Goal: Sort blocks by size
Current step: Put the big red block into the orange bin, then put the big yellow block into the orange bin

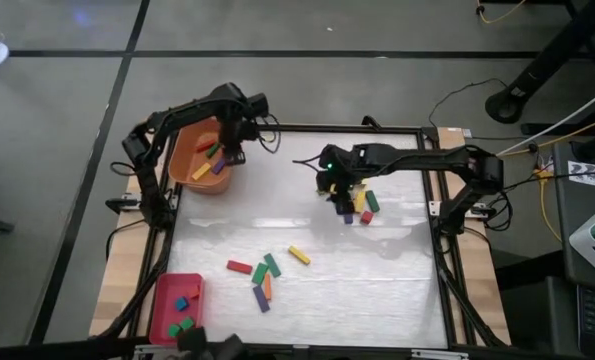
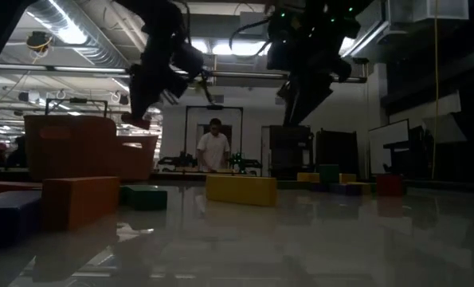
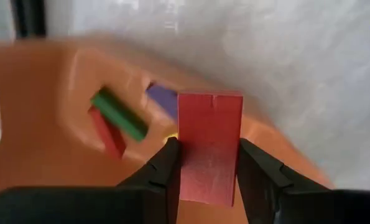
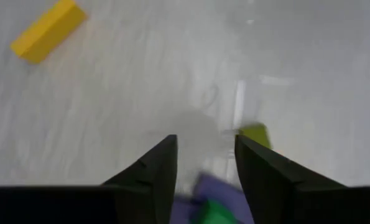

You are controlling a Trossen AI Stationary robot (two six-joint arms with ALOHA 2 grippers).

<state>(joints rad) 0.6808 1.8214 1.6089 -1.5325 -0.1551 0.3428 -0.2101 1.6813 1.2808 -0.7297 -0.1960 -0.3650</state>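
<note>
My left gripper (image 3: 208,146) hangs over the orange tub (image 3: 48,106) at the table's far left and is shut on a red block (image 3: 209,130). In the tub lie green (image 3: 119,114), red (image 3: 107,133) and purple (image 3: 163,99) blocks. Right of centre, my right gripper (image 4: 205,140) is open above a small group of blocks (image 1: 363,205), with nothing between its fingers. A purple block (image 4: 203,186) and a green one (image 4: 219,214) show just under it. More blocks (image 1: 265,275) lie flat on the near middle of the table. My left gripper pinches the red block by its two opposite long sides (image 3: 183,162) between its two fingers. The fingers come from above, pointing down, and lie along the block, which sticks out past their tips. The block is lifted clear above the tub.
A flat red tray (image 1: 162,300) at the near left corner holds blue and green cubes. A yellow bar (image 1: 298,255) lies alone near the centre, with bare white table around it. A dark frame edges the table. A person stands in the room behind.
</note>
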